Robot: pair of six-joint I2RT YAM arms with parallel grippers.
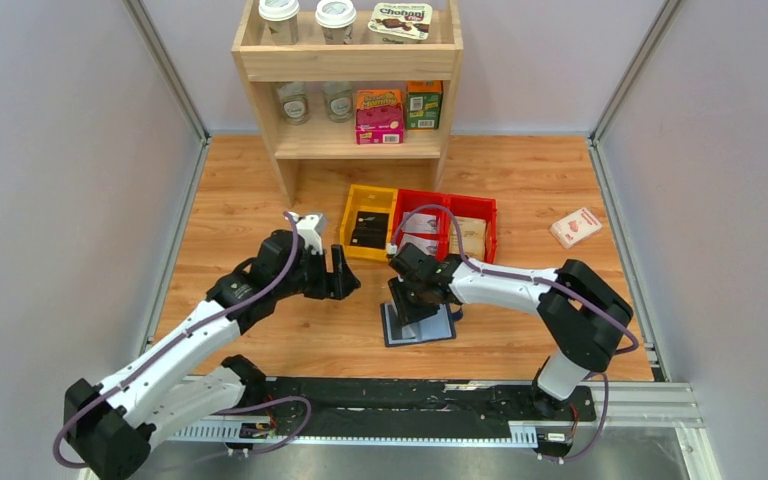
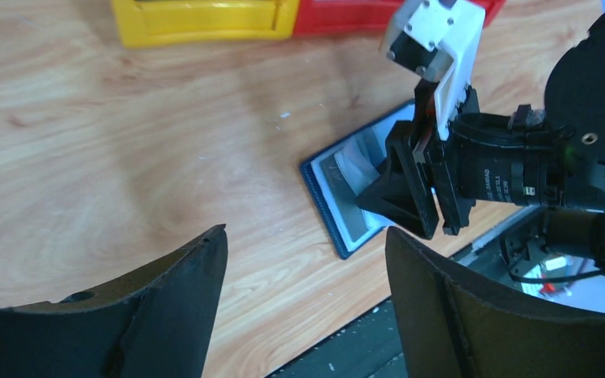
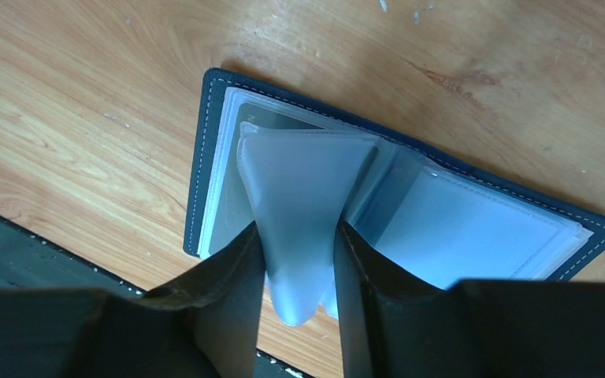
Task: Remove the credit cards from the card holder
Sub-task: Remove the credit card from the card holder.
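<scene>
Wooden tabletop [image 1: 250, 200] gave open room around the left gripper [image 1: 345, 272], which hovered wide open and empty. Black credit cards [image 1: 368, 232] in the yellow bin [image 1: 352, 222] suggested part of the job was done. Further right, the right gripper [image 3: 299, 228] pinched a clear sleeve [image 3: 299, 181] of the open card holder [image 3: 473, 228], close to the table's near edge.

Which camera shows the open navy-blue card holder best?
The right wrist view: the navy-blue booklet-style card holder fills it, lying open, the right tool pinching one pale clear sleeve. The left wrist view shows one end beyond that tool; the top view shows it small, partly under the right arm.
</scene>
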